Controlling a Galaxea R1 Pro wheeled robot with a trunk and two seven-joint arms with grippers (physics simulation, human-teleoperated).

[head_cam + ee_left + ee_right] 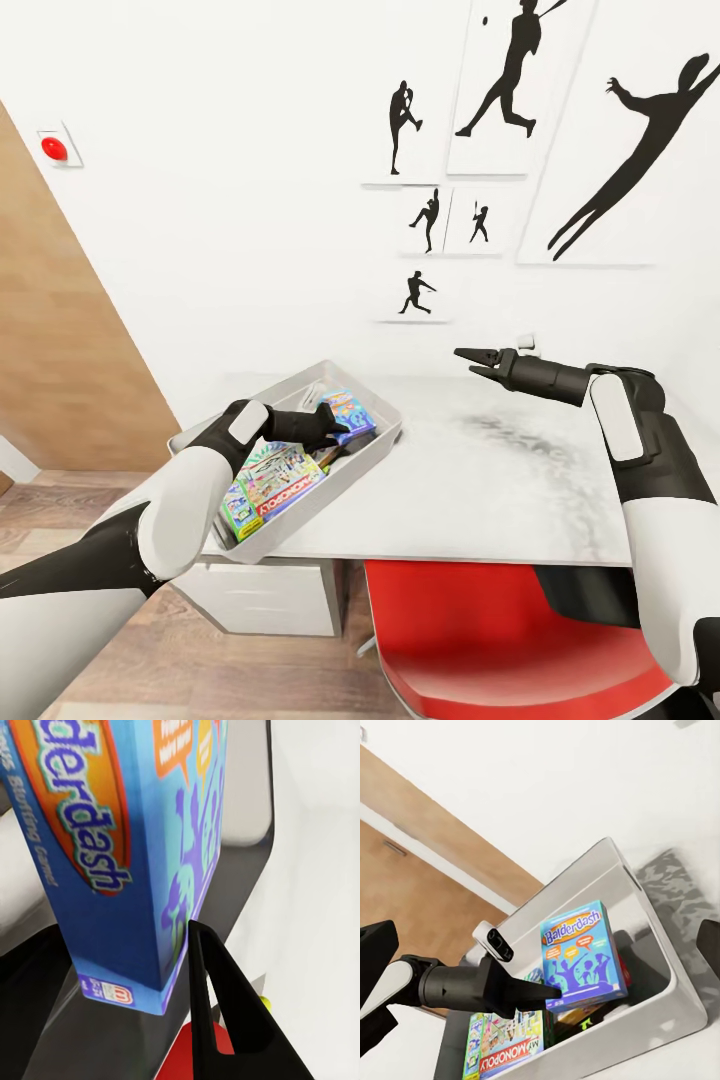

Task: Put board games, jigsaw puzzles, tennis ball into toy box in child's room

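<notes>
The blue Balderdash box [581, 952] is held up in the toy box [375, 445] by the left end effector, clear of the back wall; its long axis runs from the left end effector [335, 428] toward that wall. The Monopoly box [283, 480] lies flat at the near end of the toy box, its long side along the tray. The left end effector is just at the near edge of the Balderdash box; it grips it. The left wrist view shows two dark fingers [225, 1012], one on each side of the box. The right end effector [478, 361] hangs open above the pale grey bench [500, 480], holding nothing. On the white wall are black sport silhouettes [515, 75]; a red chair [500, 640] stands under the bench.
</notes>
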